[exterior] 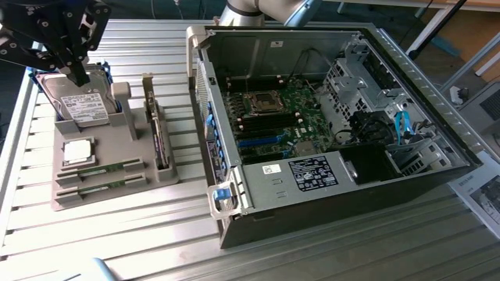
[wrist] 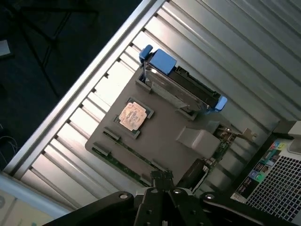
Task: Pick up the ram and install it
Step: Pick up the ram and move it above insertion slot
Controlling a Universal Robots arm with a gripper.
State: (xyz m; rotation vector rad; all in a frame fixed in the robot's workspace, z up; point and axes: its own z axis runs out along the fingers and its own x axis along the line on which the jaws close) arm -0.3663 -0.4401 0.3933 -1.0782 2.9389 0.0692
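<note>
Hovering my gripper [exterior: 78, 75] high over the tray at the exterior view's far left, fingers pinched together and carrying nothing. A bit further right, at the front of the gray tray [exterior: 109, 198], the ram [exterior: 102, 170] is sitting in its holder, looking like it's standing on its long edge. A twin stick [exterior: 100, 185] is sitting just beside it, and the silver processor chip [exterior: 76, 151] is lying just behind both.

So the ram is waiting nearly beneath my hand, lower down. The wrist view is showing the same thing: green strips [wrist: 123, 165] along the tray's edge, with my fingertips [wrist: 161, 176] hanging above them.

I'm guessing it's light, stiff and thin, but fragile. I'm thinking the grip goes across the flat faces near the middle of the top edge, keeping off the contacts.

Continuing right, the expansion card [exterior: 160, 140] is standing upright, and the open computer case [exterior: 437, 117] is lying on its side with the motherboard [exterior: 281, 117] showing.
</note>
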